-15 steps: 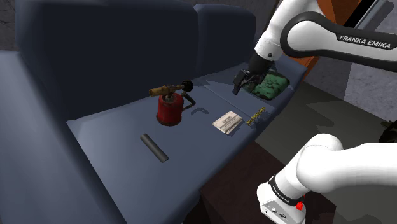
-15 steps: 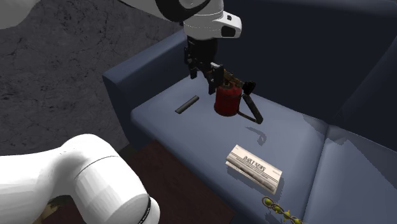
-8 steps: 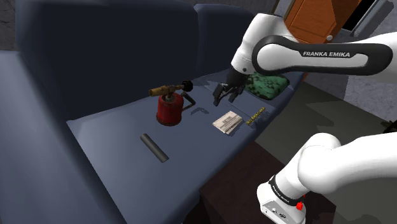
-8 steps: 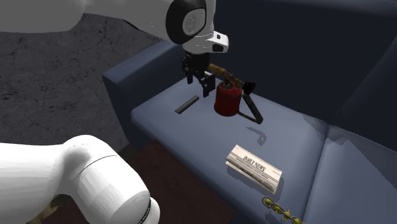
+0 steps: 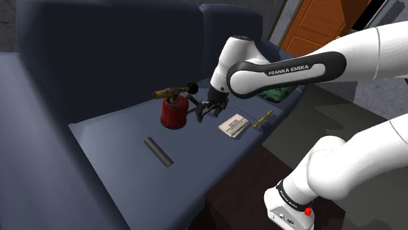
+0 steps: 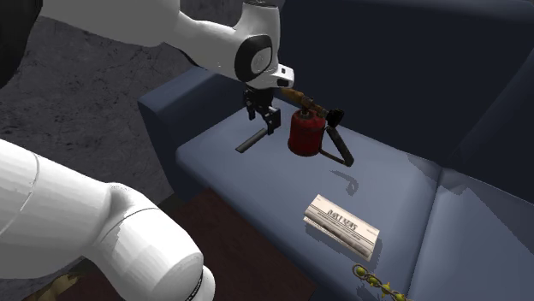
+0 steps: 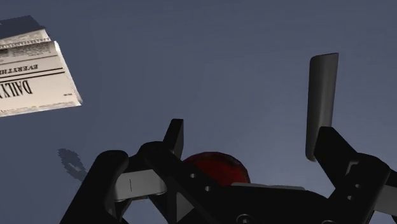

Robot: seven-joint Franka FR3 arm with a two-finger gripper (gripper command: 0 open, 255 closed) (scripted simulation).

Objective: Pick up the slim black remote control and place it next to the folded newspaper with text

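Evidently the slim dark remote control (image 5: 158,151) is laid flat near the armrest end of the sofa seat (image 5: 118,127), well apart from the folded newspaper (image 5: 233,124). It is judged light, stiff and smooth. Its narrow middle should be spanned by the pincer (image 6: 263,120), seen open and empty.

On the sofa seat (image 5: 111,127), from the shoulder view's left: remote (image 5: 158,151), then blowtorch (image 5: 174,112), then newspaper (image 5: 233,124), all apart.
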